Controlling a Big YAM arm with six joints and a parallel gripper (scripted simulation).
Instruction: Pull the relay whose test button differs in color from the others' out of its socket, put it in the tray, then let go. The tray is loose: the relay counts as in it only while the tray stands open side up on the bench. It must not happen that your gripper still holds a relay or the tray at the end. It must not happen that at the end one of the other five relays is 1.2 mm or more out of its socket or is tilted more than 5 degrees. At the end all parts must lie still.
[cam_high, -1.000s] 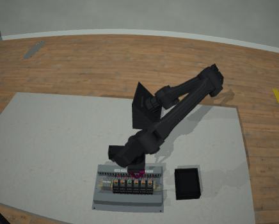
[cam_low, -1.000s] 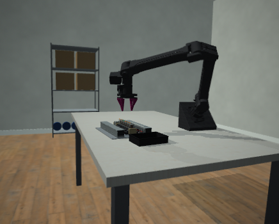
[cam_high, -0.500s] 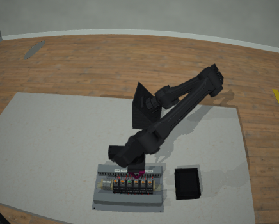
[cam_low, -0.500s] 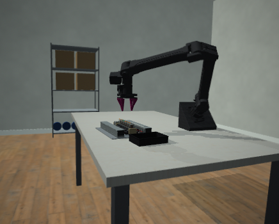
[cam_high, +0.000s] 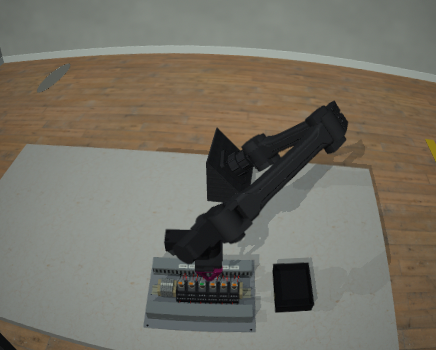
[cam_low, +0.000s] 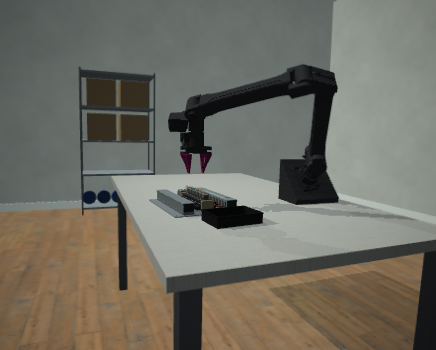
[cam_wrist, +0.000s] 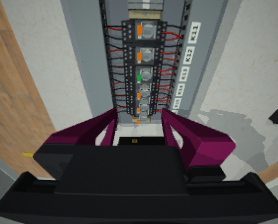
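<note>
The relay with the green test button sits in its socket in the row, third from the left in the top view and third from the top in the wrist view. The other relays in the row, such as the relay at the top of the wrist view, have orange buttons. My gripper is open and empty, pointing down high above the relay panel. The black tray stands open side up on the bench, right of the panel in the top view, with nothing visible in it.
Grey wiring ducts run along both sides of the relay row on the panel plate. Terminal blocks stand at the row's left end in the top view. Red and black wires run close beside the sockets.
</note>
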